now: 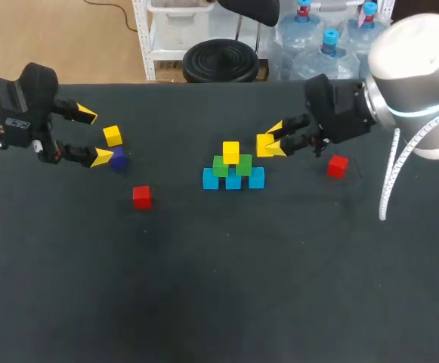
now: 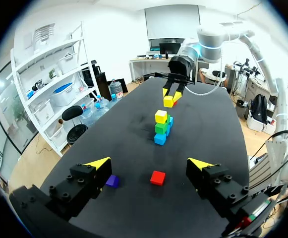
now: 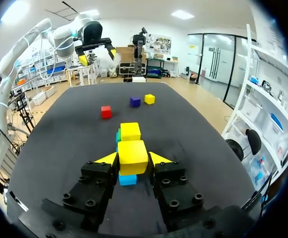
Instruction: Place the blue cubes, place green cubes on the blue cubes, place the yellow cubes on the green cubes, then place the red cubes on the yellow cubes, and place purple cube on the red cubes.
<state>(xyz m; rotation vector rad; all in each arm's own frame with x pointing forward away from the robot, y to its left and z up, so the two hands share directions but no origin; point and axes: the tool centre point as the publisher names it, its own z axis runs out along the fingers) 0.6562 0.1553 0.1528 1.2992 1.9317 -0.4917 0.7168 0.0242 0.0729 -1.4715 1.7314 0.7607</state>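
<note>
The right gripper (image 3: pixel 132 159) is pinching a yellow cube (image 3: pixel 132 153) between its two fingers, carried clear of the worktop (image 1: pixel 204 295) and just beside the top of the stack, on the side the right arm comes from; held by two opposite faces, its underside is free, which suits lowering it flat onto a tier. The stack stands mid-worktop: a row of three blue cubes (image 1: pixel 233 181) set slightly apart makes a broad footing; two green cubes (image 1: pixel 221 165) sit on them; one placed yellow cube (image 1: pixel 230 151) tops those, seemingly near the seam between the greens, though I cannot tell exactly. By my reading the yellow tier is in hand, and the carried cube is meant to land beside its fellow. The left gripper (image 1: pixel 93 136) hangs spread and empty, well apart from the stack, near a spare yellow cube (image 1: pixel 112 135), the purple cube (image 1: pixel 118 159) and a red cube (image 1: pixel 141 197); probably parked there for later tiers. A second red cube (image 1: pixel 338 165) lies close by the right arm.
</note>
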